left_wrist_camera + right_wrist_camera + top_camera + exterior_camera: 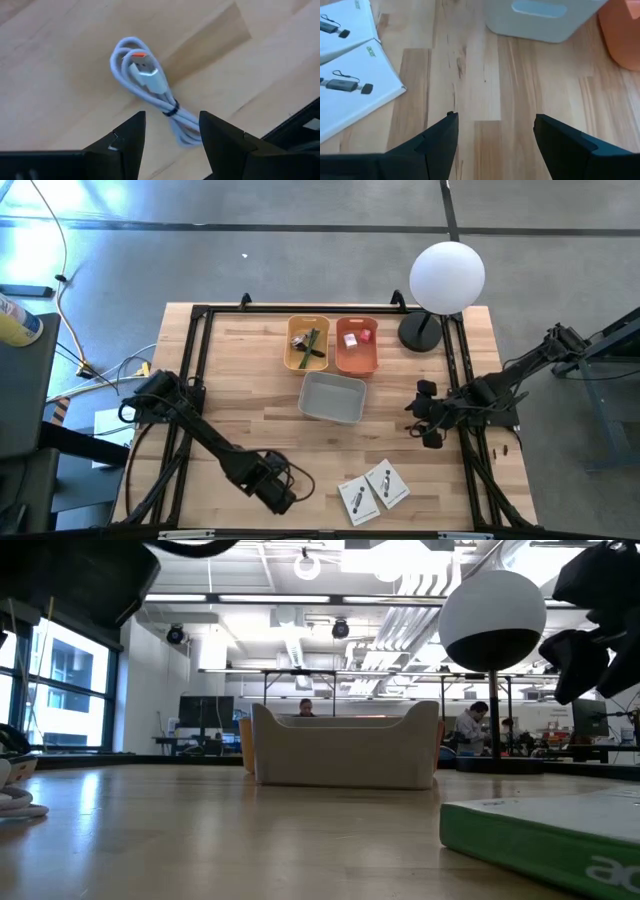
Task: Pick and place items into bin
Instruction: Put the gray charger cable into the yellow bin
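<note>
- High view: the left gripper is seen low over the near edge of the wooden worktop, and the right gripper at the worktop's right side. Two white flat packets lie side by side near the front edge, between the two grippers and just beside the left one. The empty grey bin stands at mid-worktop, with a yellow bin holding a green-handled tool and an orange bin holding a red cube and a white cube behind it. A white globe lamp stands at the far right corner.
- Low view: the grey bin is shown as a matte, rounded tub with a dipped rim. A packet's green edge fills the near right foreground.
- Left wrist view: the left gripper is shown released, fingers spread. A coiled white cable with an orange-tipped plug, bound by a dark tie, lies directly ahead; its long axis runs obliquely to the gap, and one end reaches between the fingertips. This arm is judged the nearer one for it.
- Right wrist view: the right gripper is likewise released over bare wood. The packets, smooth printed card, lie off to one side; the grey bin stands ahead.
</note>
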